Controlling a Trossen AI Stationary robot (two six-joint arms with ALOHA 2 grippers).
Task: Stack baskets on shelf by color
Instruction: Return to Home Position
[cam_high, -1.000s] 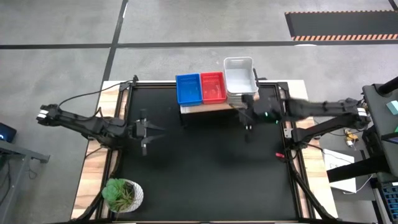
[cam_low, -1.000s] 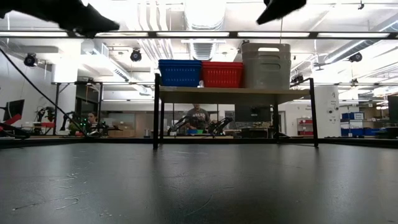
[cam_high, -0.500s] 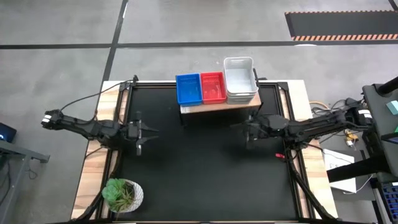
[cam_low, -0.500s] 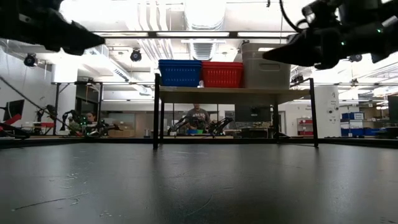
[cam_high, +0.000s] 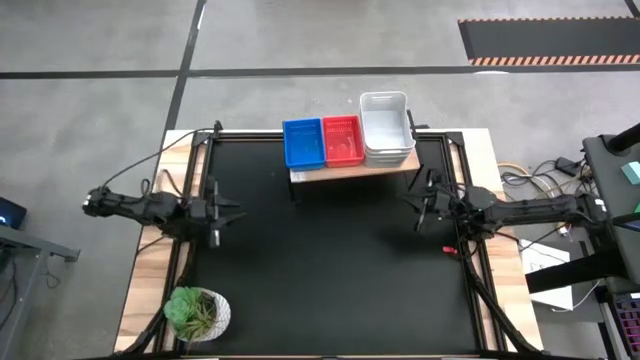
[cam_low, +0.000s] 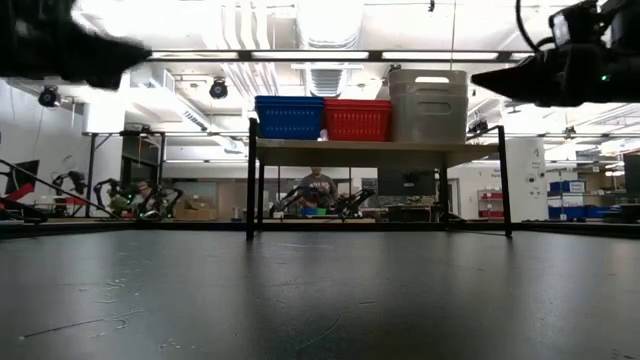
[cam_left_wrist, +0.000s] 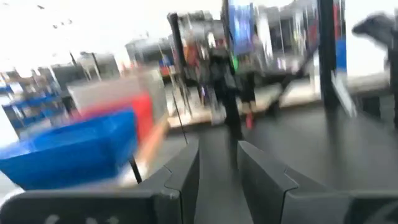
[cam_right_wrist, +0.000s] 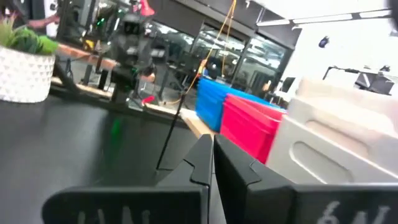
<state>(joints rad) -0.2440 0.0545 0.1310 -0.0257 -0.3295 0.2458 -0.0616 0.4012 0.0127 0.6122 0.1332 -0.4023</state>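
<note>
Three basket stacks stand in a row on the light-wood shelf (cam_high: 350, 168) at the table's far edge: blue (cam_high: 303, 142), red (cam_high: 343, 140) and a taller white one (cam_high: 386, 128). They rest by their bottoms on the shelf top (cam_low: 375, 150). My left gripper (cam_high: 228, 212) hovers over the table's left part, its fingers a narrow gap apart (cam_left_wrist: 217, 162), holding nothing. My right gripper (cam_high: 412, 200) hovers near the shelf's right legs, shut and empty (cam_right_wrist: 210, 155). Both point toward the table's middle.
A potted green plant (cam_high: 197, 312) stands at the table's near left corner. The black table top (cam_high: 330, 270) lies bare in front of the shelf. Thin black shelf legs (cam_low: 251, 180) stand at the far edge. People sit in the room behind (cam_low: 318, 190).
My right gripper has drawn away from the white basket stack, toward the table's near edge and then its right edge, coming lower. My left gripper has drawn back toward the table's left edge. The baskets have stayed in place.
</note>
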